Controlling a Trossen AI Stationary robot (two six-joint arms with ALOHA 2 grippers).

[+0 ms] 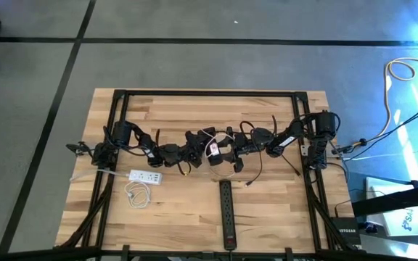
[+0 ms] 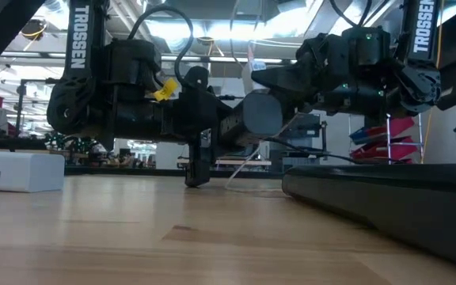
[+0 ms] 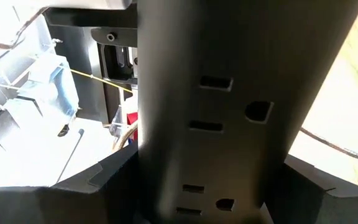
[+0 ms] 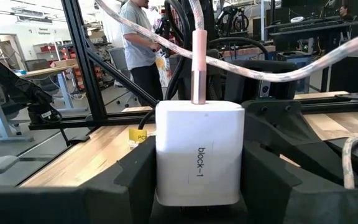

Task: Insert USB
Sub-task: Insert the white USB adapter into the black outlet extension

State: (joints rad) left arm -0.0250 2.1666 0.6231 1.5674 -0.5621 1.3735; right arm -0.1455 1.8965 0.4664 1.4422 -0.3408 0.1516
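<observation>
From above I see both arms stretched toward the middle of the wooden table (image 1: 194,109), meeting just above it. My right gripper (image 4: 197,205) is clamped on a white charger block (image 4: 199,152) labelled "block-1", its fingers (image 4: 278,168) pressed against both sides. A pink braided USB cable (image 4: 199,56) is already plugged into the block's far face and loops away across the right wrist view. In the high view that block (image 1: 212,150) sits between the two wrists at the table's centre.

My left gripper (image 3: 197,211) closes around a black power strip (image 3: 229,93), one dark finger (image 3: 114,174) on each side of the body; its outlet slots fill the left wrist view.

A second black power strip (image 1: 227,214) lies flat on the near edge of the table, its far end close to the grippers. A white power strip (image 1: 144,176) rests near the left arm's base, with a coiled white cable (image 1: 136,194) just beside it.

In the right wrist view a person (image 4: 138,43) stands in the room beyond the table frame.
</observation>
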